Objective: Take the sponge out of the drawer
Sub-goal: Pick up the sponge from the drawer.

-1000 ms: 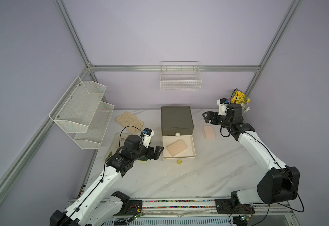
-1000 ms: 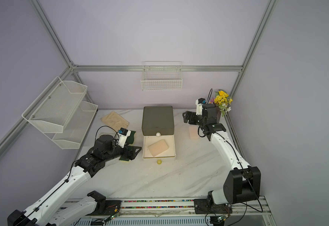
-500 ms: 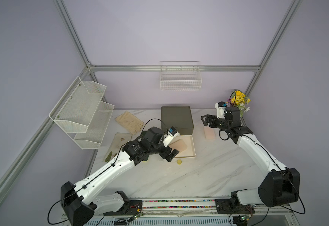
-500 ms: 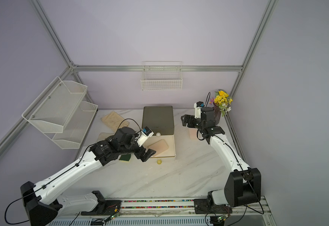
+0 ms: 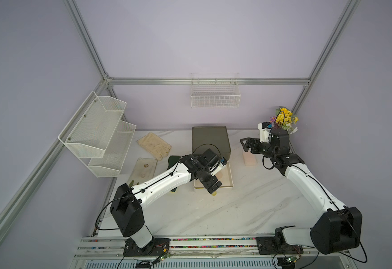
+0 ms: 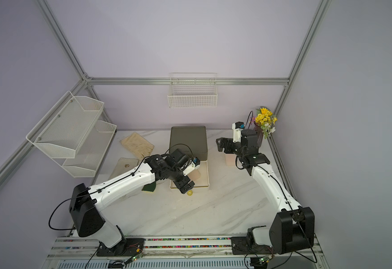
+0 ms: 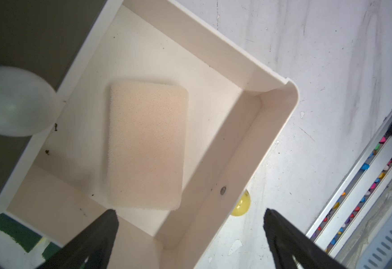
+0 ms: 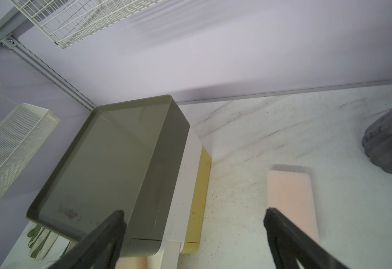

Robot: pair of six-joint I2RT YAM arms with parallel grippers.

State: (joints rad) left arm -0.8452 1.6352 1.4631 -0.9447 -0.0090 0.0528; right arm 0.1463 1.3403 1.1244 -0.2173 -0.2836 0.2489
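The cream drawer (image 7: 271, 111) stands pulled out from under the olive-grey box (image 5: 210, 139). A peach sponge (image 7: 146, 144) lies flat inside it, mostly hidden under my left arm in a top view (image 6: 196, 174). My left gripper (image 7: 190, 210) hovers open over the drawer's front wall, one finger over the drawer, one over the table, in both top views (image 5: 212, 186) (image 6: 185, 186). My right gripper (image 5: 245, 144) (image 8: 193, 210) is open in the air to the right of the box, holding nothing.
A second peach sponge (image 5: 249, 159) lies on the table below the right gripper. A yellow knob (image 7: 241, 207) sticks out of the drawer front. Gloves (image 5: 154, 144), a green sponge (image 6: 149, 187), a flower vase (image 5: 284, 118) and wire racks (image 5: 97, 130) surround the area.
My left arm swung from the left side of the table rightward to above the open drawer. The right gripper shifted a little to the left and opened slightly wider.
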